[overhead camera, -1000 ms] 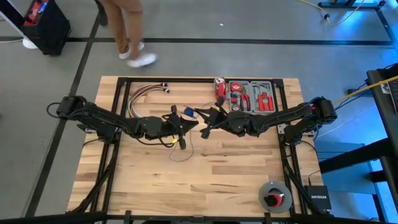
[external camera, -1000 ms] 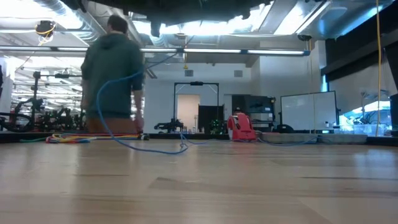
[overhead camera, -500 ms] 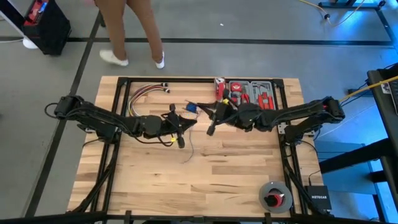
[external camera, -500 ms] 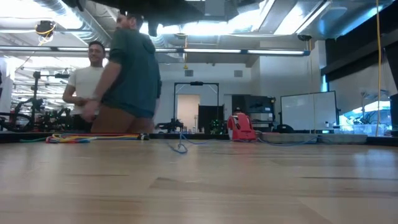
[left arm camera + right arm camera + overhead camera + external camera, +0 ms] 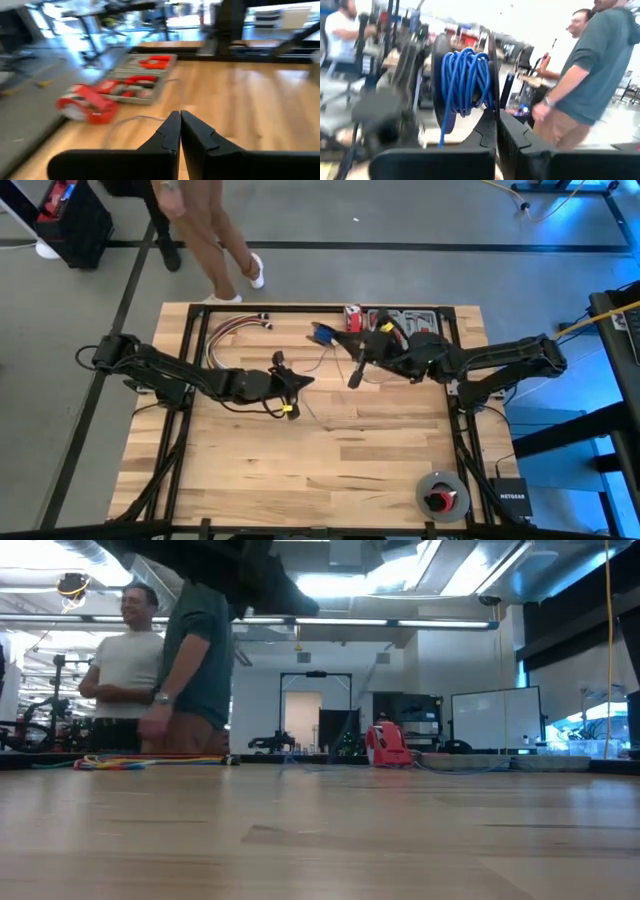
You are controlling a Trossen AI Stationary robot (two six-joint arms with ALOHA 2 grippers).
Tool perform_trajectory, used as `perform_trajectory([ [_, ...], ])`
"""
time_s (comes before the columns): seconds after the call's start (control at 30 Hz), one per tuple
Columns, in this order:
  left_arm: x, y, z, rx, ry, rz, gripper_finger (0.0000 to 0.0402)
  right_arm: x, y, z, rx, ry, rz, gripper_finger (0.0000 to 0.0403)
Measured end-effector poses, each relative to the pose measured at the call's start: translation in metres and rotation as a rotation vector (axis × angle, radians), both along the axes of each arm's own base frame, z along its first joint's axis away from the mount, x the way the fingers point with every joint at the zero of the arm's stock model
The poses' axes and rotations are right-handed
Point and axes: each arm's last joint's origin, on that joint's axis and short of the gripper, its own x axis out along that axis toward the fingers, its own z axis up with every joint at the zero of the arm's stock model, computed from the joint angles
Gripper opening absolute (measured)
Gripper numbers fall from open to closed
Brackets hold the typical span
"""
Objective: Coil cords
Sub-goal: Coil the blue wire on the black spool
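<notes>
Nearest edge of the bench [image 5: 330, 470]: one grey tape roll [image 5: 442, 495] with a red core at the right front corner. Just off that corner, one black box [image 5: 513, 498] with white lettering, apparently "NETGEAR".

Mid-bench: two dark arms. Left gripper [image 5: 291, 381] hangs over the centre, fingers [image 5: 170, 134] clenched together with nothing visible between them. Right gripper [image 5: 352, 376] is further back, right of centre, fingers [image 5: 492, 131] pressed shut at the base of one black spool [image 5: 465, 82] wound with blue cord [image 5: 464, 86]; the spool stands directly at the fingertips. I cannot tell for sure that it is pinched. From above, the blue coil shows at the right gripper's fingertips, and one thin strand [image 5: 312, 414] trails across the boards between the two grippers.

Back edge: one open grey tool case [image 5: 405, 332] holding red-handled tools, one red object [image 5: 352, 316] beside it, one bundle of coloured wires [image 5: 228, 336] at the left rear.

Beyond the bench: two people, one in a teal top [image 5: 200, 660], one in a white shirt [image 5: 125, 670]. One black bag [image 5: 75, 222] on the floor.
</notes>
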Motion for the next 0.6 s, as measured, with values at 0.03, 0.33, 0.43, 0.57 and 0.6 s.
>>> perform_trajectory([
  [0.03, -0.002, 0.001, 0.002, 0.019, 0.010, 0.033, 0.0003, 0.000, 0.002, -0.003, -0.001, 0.025, 0.016, 0.0001],
  [0.33, -0.017, -0.006, 0.023, 0.006, -0.041, -0.009, 0.0003, -0.001, 0.013, -0.018, -0.023, 0.177, 0.021, 0.0001],
  [0.43, -0.015, -0.010, 0.024, -0.047, -0.077, -0.097, 0.0007, 0.000, 0.012, -0.021, -0.022, 0.200, 0.019, 0.0001],
  [0.57, -0.003, -0.014, 0.020, -0.077, -0.138, -0.193, 0.0039, 0.001, 0.012, -0.022, -0.023, 0.210, 0.018, 0.0001],
  [0.6, 0.001, -0.015, 0.018, -0.075, -0.152, -0.210, 0.0051, 0.001, 0.012, -0.023, -0.023, 0.210, 0.018, 0.0001],
])
